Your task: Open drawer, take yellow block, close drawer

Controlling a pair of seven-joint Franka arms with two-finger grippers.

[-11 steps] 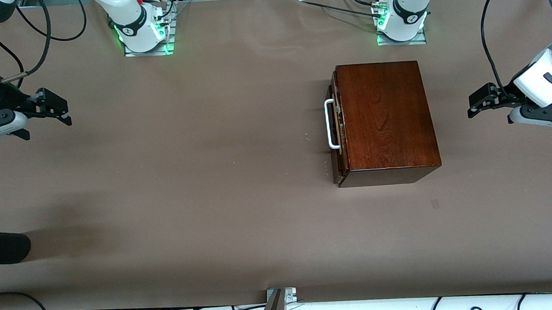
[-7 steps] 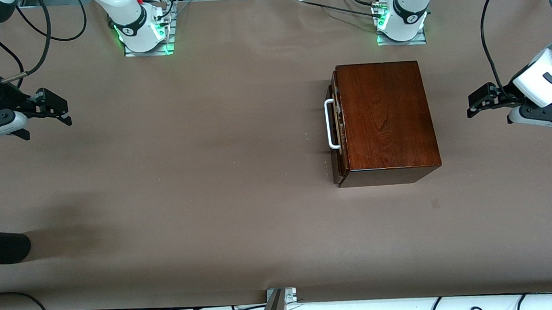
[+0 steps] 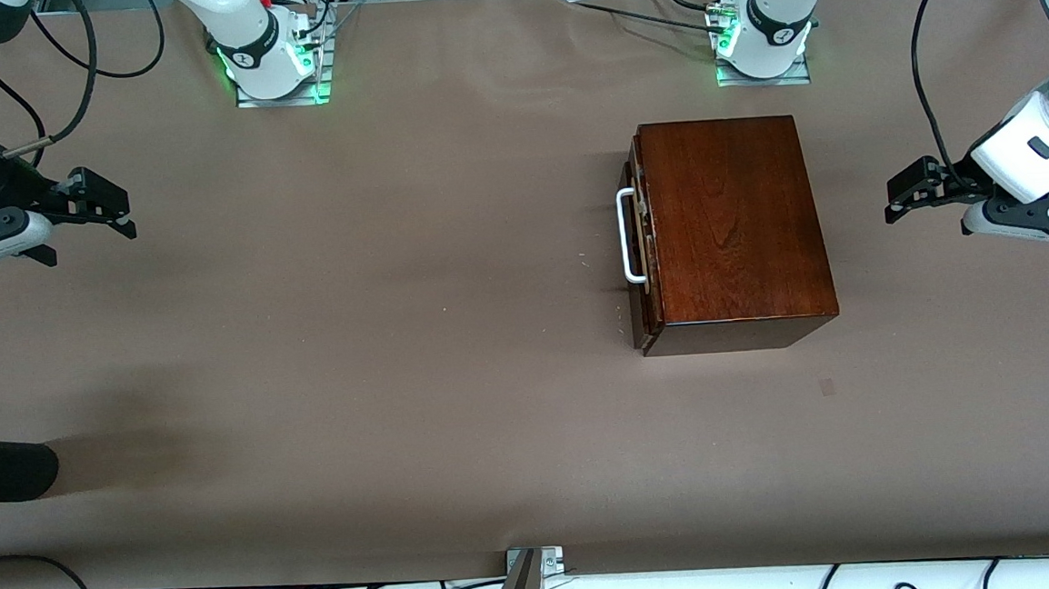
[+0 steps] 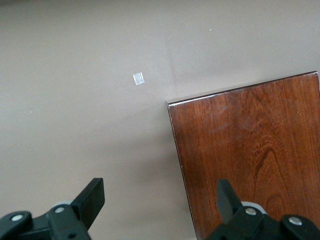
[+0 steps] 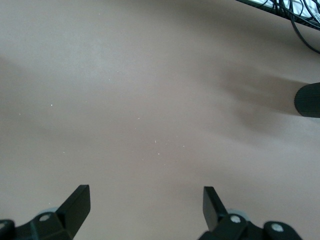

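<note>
sitting closed in its dark wooden box point(image 3: 730, 227), the drawer point(image 3: 639, 237) shows us only its front and white bar handle point(image 3: 627, 235), toward the left arm's end of the table point(image 3: 354, 341). we see no yellow block. left gripper point(image 3: 903, 198) hangs beside the box, fingers spread. right gripper point(image 3: 109, 209) hangs over bare table at its own end, fingers spread too.

Wooden box point(image 3: 734, 222): glossy dark reddish-brown top with visible darker wood grain. Drawer point(image 3: 640, 242) front: darker brown. Bar handle point(image 3: 627, 235): white. Table covering point(image 3: 354, 341): uniform matte brown paper, with a small pale square mark point(image 4: 138, 78). Left gripper point(image 3: 903, 200) and right gripper point(image 3: 109, 209): black fingers on white-and-black bodies. Arm bases point(image 3: 272, 59): white, lit green. Cables point(image 3: 63, 49): black.
</note>
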